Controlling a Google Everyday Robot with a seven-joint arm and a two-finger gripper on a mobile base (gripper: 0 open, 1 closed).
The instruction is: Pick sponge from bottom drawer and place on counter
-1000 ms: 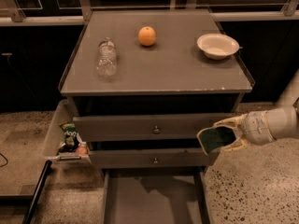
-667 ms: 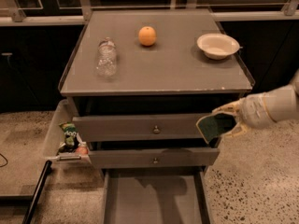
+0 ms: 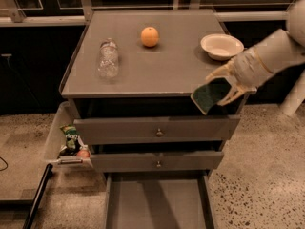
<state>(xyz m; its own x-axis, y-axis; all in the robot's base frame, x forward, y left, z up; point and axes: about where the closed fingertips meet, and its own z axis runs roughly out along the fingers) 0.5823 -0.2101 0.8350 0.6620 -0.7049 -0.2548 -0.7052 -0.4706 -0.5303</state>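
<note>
Three objects share the desk point(image 3: 162, 80) with your drop zone, so read them left to right. Off its left side a pale bin point(image 3: 53, 144) holds a snack bag point(image 3: 71, 136); leave that alone. On the desk a clear bottle point(image 3: 108, 58) lies on its side at the left, an orange point(image 3: 149, 36) sits far centre, and a white bowl point(image 3: 221, 46) stands far right. Below, the bottom drawer point(image 3: 157, 199) is pulled out with no sponge in it. The sponge point(image 3: 209, 95) is at the near right corner, green face toward you, pinched between the fingers of the end effector point(image 3: 221, 89). It appears to hang in front of the desk's near edge, not over the top. That is your risk. I judge that letting go here would drop it to the floor or into the open drawer. Moving inward without rising could catch the sponge on the edge and drag it out of the pinch. The bowl is just beyond the wrist, and a sweep toward the far side could nudge it.
</note>
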